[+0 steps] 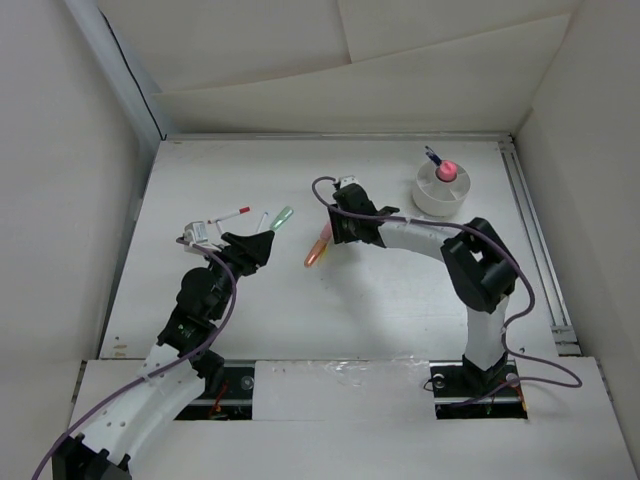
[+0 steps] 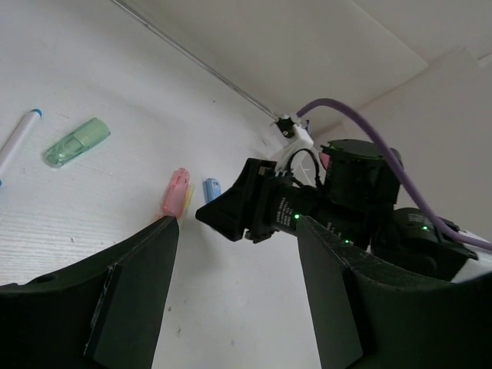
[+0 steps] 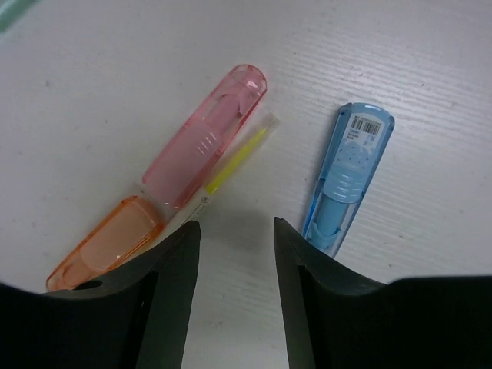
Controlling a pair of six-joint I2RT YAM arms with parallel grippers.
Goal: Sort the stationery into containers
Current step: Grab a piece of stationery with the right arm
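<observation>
I'm on the pick: right gripper (image 3: 237, 231) hangs released over the pink marker (image 3: 204, 146) at the middle of the desk (image 1: 400, 310), left gripper (image 2: 237, 227) released too, so next I centre, drop, clench, then carry to the far-right-corner cup (image 1: 440, 205).

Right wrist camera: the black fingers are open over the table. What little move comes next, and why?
Probably shift the right gripper sideways until it straddles the clear blue plastic marker. Its open jaws hold nothing and sit between that marker and the pink and orange plastic markers.
</observation>
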